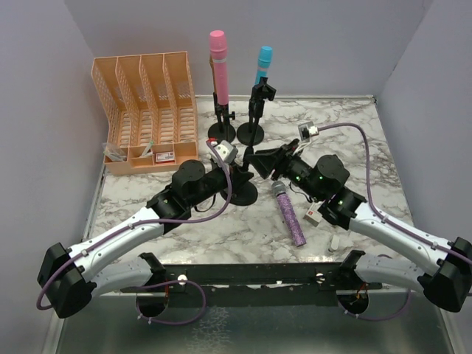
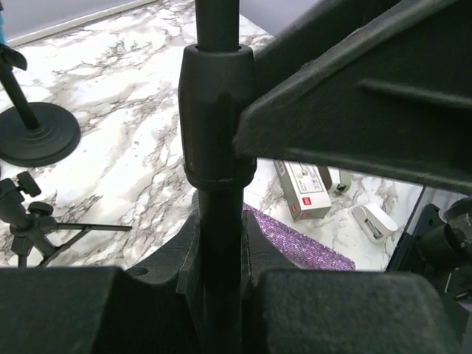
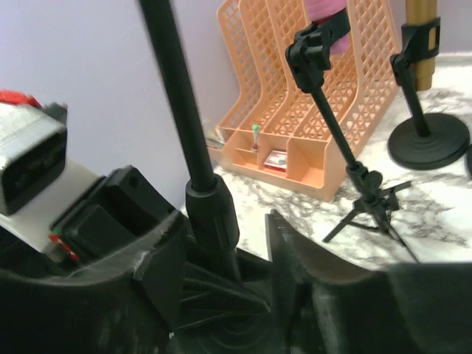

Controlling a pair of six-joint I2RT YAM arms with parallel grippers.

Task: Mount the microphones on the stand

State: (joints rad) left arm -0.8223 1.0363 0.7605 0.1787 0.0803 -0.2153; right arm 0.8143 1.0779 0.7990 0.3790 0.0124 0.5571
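The table top (image 1: 354, 140) has a white marble pattern with grey veins, and the walls (image 1: 44, 88) around it are pale lilac. The plastic file organiser with lattice walls (image 1: 147, 96) is peach orange. One stick microphone (image 1: 218, 59) is pink, another stick microphone (image 1: 263, 63) is cyan blue, and a third one (image 3: 422, 18) is metallic gold. The glittery microphone lying on the table (image 1: 293, 217) is purple with a silver mesh head. The metal stand with a thick collar (image 2: 217, 147) is fully black. The small cardboard box (image 2: 304, 193) is white and red. The robot arms (image 1: 125, 237) are white and black, with purple cables (image 1: 221, 203).
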